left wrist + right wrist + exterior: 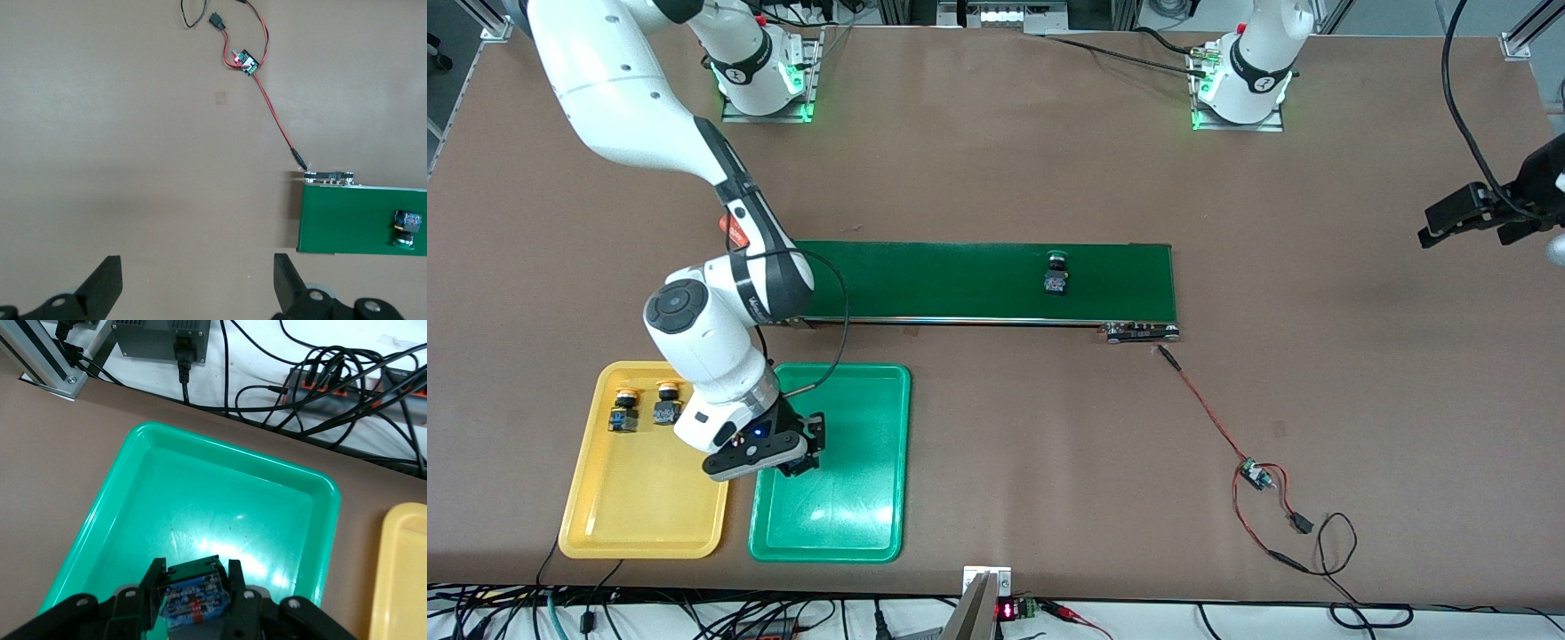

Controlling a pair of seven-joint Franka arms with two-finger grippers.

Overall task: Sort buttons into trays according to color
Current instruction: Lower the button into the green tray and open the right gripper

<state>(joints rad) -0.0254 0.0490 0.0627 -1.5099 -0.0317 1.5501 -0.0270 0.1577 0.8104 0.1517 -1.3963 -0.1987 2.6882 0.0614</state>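
We see the right claw (805, 449) over the green tray (871, 498), clamped on a button (193, 597) (cap hidden). Beside it, two yellow buttons (645, 404) sit in the yellow tray (640, 516). The left claw (197, 290) waits wide over bare tabletop (133, 167), the belt's green button (1056, 272) well apart.

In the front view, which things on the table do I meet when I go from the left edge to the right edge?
yellow tray → green tray under the right gripper, which holds a button → green button on the belt → small circuit board → left gripper
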